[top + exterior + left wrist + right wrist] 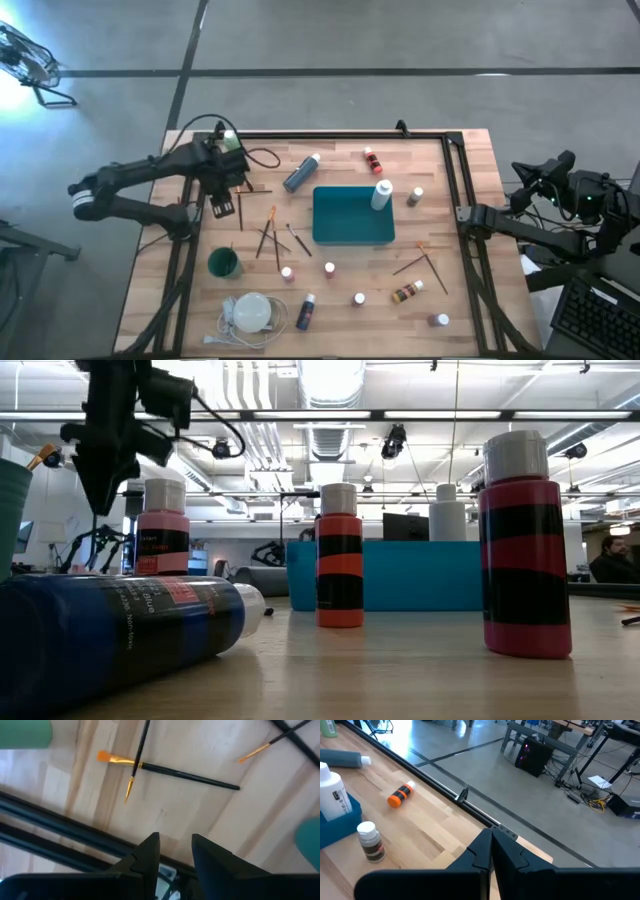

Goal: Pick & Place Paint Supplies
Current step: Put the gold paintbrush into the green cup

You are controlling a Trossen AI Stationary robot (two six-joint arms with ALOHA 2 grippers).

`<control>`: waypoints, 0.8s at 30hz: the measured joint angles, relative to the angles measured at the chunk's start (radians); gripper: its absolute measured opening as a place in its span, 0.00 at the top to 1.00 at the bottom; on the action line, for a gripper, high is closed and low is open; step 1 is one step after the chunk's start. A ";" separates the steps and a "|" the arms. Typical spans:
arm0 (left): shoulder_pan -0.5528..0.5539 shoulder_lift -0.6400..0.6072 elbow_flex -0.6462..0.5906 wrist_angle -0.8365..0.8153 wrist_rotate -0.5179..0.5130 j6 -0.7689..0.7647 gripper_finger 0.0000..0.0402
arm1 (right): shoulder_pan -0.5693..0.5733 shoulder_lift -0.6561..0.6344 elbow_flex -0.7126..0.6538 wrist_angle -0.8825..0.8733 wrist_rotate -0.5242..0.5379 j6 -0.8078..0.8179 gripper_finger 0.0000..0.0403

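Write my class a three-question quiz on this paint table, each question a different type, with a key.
1. True or false: a white bottle stands in the teal tray.
2. Which claw has a gap between its fingers? A) the left claw B) the right claw
3. Fill in: the green cup stands nearest the table's ____ edge (left or right, in the high view).

Key: 1 true; 2 A; 3 left.
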 joint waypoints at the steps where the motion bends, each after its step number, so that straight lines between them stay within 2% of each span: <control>1: 0.000 0.000 -0.015 0.011 0.001 0.000 0.70 | 0.000 0.000 0.000 0.000 0.000 0.000 0.98; 7: 0.018 0.013 -0.067 0.061 -0.002 -0.033 0.70 | 0.000 0.000 0.000 0.000 0.000 -0.002 0.98; 13: 0.062 0.098 -0.073 0.068 -0.019 -0.051 0.70 | 0.000 0.000 0.000 0.000 0.000 -0.001 0.98; 24: 0.104 0.226 -0.073 0.161 -0.051 0.029 0.70 | 0.000 0.000 0.000 0.000 0.000 0.001 0.98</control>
